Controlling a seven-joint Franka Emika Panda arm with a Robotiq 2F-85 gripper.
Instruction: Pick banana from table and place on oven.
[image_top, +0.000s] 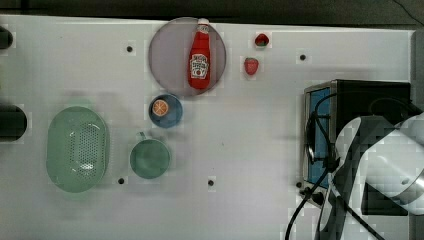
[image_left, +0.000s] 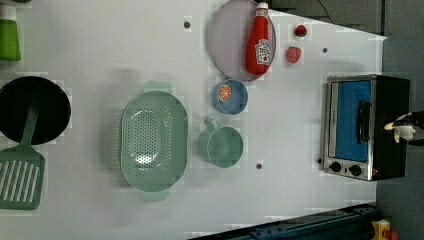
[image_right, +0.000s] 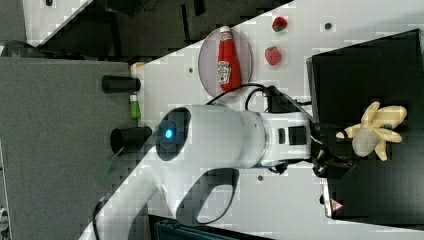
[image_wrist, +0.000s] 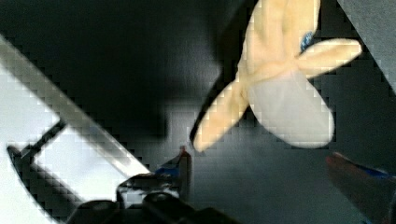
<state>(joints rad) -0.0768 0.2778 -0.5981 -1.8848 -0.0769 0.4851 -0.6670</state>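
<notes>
The banana (image_right: 376, 129), pale cream-yellow with several splayed prongs, lies on the matte black top of the oven (image_right: 365, 65). My gripper (image_right: 344, 146) is right beside it, fingers spread wide. In the wrist view the banana (image_wrist: 280, 88) rests on the dark oven top just beyond my open gripper (image_wrist: 259, 161), with one fingertip (image_wrist: 183, 161) on each side and neither touching it. The left view shows the banana (image_left: 401, 131) past the oven (image_left: 367, 125), whose blue glass door faces the camera. In the top view my arm (image_top: 385, 160) covers much of the oven (image_top: 372, 95) on the white table (image_top: 240, 150).
A ketchup bottle (image_top: 200, 57) lies on a grey plate (image_top: 167, 55), with two strawberries (image_top: 251, 65) nearby. A blue bowl (image_top: 165, 110) with an orange slice, a teal cup (image_top: 150, 158) and a green colander (image_top: 78, 149) sit mid-table. A black pan (image_left: 32, 110) and green spatula (image_left: 20, 175) lie at the left view's left.
</notes>
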